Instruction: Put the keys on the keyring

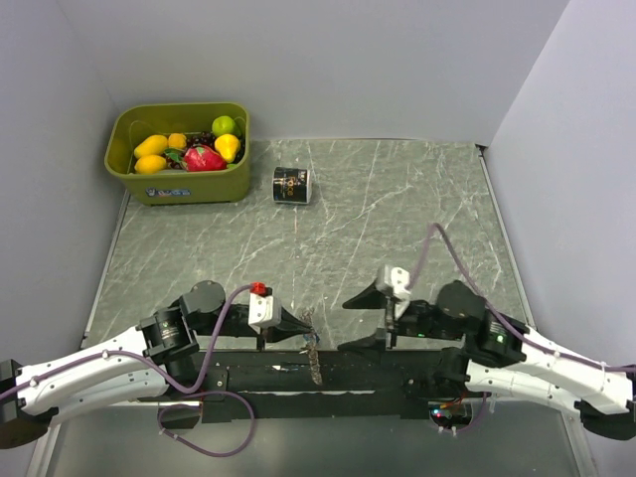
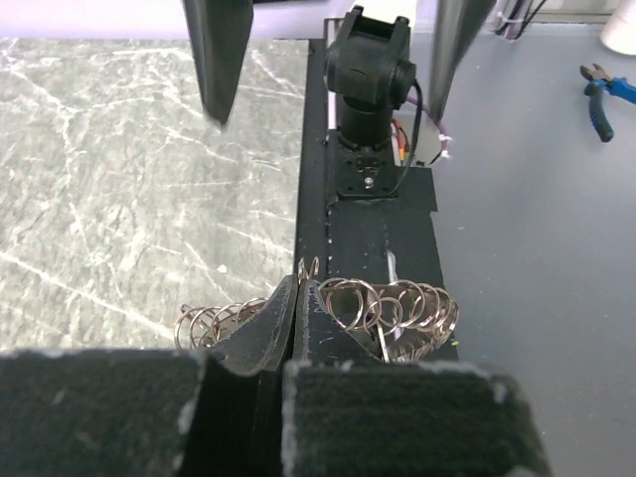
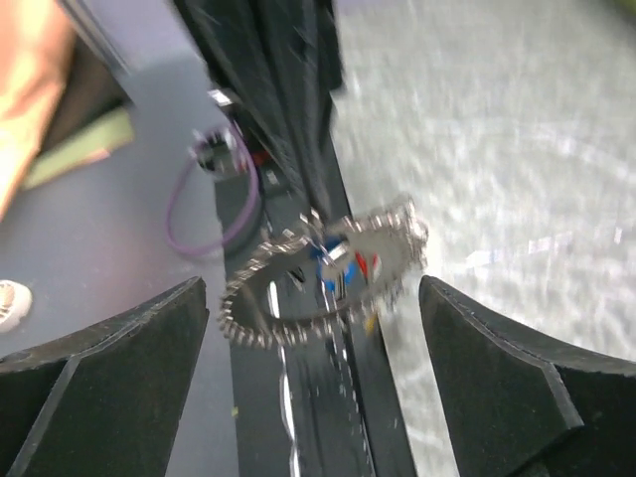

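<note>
The keyring is a thin metal ring fringed with small silver pieces, and it hangs blurred between the wide-apart fingers of my right gripper, touching neither. Blue-headed keys show inside its loop, along with small red bits. From above the keyring hangs edge-on over the table's near edge. My left gripper is shut on the ring's wire, with small silver loops fanning out on both sides. In the top view the left gripper and the open right gripper face each other closely.
A green bin of toy fruit stands at the back left, with a small black can beside it. The black mounting rail runs along the near edge. Blue-handled pliers lie on the floor. A purple cable loops below.
</note>
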Action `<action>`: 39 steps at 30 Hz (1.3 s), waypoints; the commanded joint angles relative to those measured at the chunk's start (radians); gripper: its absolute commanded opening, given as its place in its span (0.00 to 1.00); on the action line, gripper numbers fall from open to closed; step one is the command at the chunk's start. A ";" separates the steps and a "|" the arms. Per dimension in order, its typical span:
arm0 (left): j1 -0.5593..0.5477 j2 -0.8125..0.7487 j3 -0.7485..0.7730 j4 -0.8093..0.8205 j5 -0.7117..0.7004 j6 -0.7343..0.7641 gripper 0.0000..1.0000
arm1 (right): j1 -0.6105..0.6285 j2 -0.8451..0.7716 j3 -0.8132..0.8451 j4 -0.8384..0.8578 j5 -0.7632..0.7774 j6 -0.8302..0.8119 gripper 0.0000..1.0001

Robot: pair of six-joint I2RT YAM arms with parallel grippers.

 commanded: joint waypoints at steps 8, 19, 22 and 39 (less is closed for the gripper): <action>-0.005 -0.038 -0.064 0.343 0.142 -0.092 0.01 | -0.005 0.049 0.014 0.199 -0.173 -0.036 0.78; -0.006 -0.027 -0.035 0.344 0.159 -0.092 0.01 | -0.005 0.153 0.019 0.285 -0.193 -0.005 0.55; -0.006 -0.029 -0.035 0.344 0.158 -0.091 0.01 | -0.005 0.161 0.016 0.299 -0.194 0.007 0.44; -0.006 -0.049 -0.022 0.303 0.116 -0.074 0.01 | -0.005 0.098 -0.015 0.276 -0.134 0.030 0.35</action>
